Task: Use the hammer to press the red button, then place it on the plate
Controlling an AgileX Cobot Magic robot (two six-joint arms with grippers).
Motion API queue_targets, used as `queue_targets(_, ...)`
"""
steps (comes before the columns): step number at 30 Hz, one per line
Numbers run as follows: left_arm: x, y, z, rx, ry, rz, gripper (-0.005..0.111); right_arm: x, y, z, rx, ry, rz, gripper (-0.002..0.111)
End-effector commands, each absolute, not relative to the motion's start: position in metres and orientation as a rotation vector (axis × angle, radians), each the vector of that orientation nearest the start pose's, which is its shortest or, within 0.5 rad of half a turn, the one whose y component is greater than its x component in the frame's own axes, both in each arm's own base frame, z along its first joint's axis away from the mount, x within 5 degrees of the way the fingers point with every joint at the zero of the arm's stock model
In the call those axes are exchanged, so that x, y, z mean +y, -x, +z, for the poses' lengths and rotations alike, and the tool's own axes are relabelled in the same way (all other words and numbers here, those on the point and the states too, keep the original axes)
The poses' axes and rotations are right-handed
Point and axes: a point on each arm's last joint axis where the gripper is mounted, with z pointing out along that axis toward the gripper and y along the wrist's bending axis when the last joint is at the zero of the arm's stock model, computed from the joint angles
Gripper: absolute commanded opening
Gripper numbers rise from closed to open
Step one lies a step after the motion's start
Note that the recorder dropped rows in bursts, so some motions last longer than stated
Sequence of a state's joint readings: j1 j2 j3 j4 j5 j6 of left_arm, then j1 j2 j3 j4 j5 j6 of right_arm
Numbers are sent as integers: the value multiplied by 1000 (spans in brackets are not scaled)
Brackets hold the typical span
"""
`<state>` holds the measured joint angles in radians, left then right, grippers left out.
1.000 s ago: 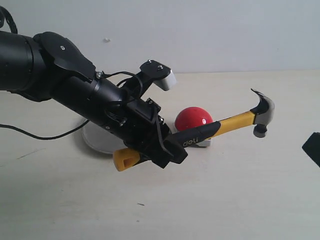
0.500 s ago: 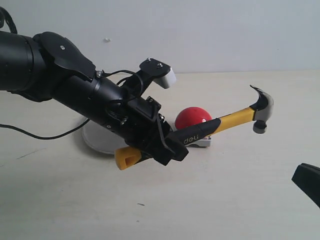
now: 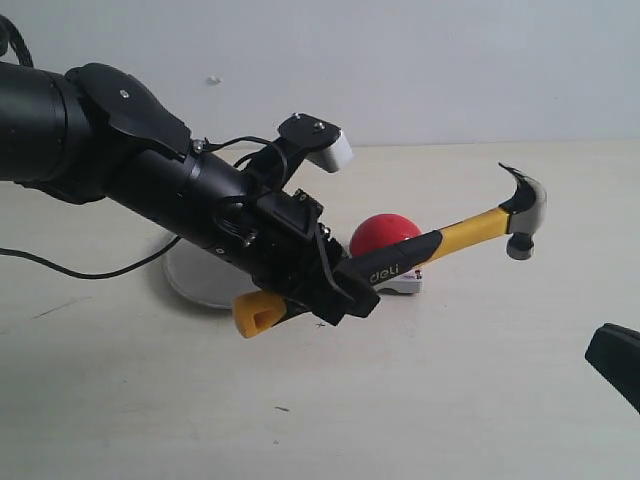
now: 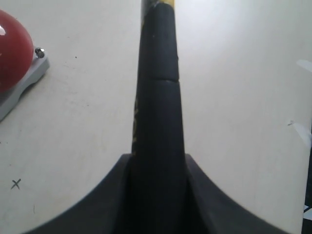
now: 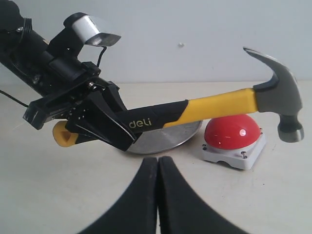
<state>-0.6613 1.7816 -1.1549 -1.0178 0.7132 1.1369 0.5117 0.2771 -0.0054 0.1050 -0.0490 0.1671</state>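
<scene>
Two grippers: left gripper (image 3: 345,290) clamped on hammer (image 3: 470,228) handle, mid-air; right gripper (image 5: 157,170) jaws pressed together, empty.

Exterior: plate (image 3: 190,284), left of the red button (image 3: 385,232), was mostly hidden behind the left arm (image 3: 70,135); only a pale arc of rim showed. Button's lower red front was covered by the hammer (image 3: 465,230) handle. Handle stretch next to the yellow end sat buried inside the left gripper (image 3: 345,290). Right gripper (image 3: 614,360), well right of the button, was clipped by the frame edge: just a dark corner, jaws unreadable there. Left wrist: button cut off at the edge, hammer head outside the frame. Right wrist: plate next to the button was part-blocked by handle and left gripper; left arm cropped.
</scene>
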Motion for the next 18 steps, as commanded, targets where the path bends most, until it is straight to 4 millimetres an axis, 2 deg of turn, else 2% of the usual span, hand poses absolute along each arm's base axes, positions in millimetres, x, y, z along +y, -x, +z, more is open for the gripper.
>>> queue_targets(1,-267,-260,234,2119,-1248,-939,0,38,-69,200,1716,215,567,0)
queue_targets(8,-268,-262,235,2118,-1199,-940,0,38,-69,200,1714,213,565,0)
queue_targets(18,-267,-262,243,2102,-1173,-943,0,9,-64,212,1534,-94,312,0)
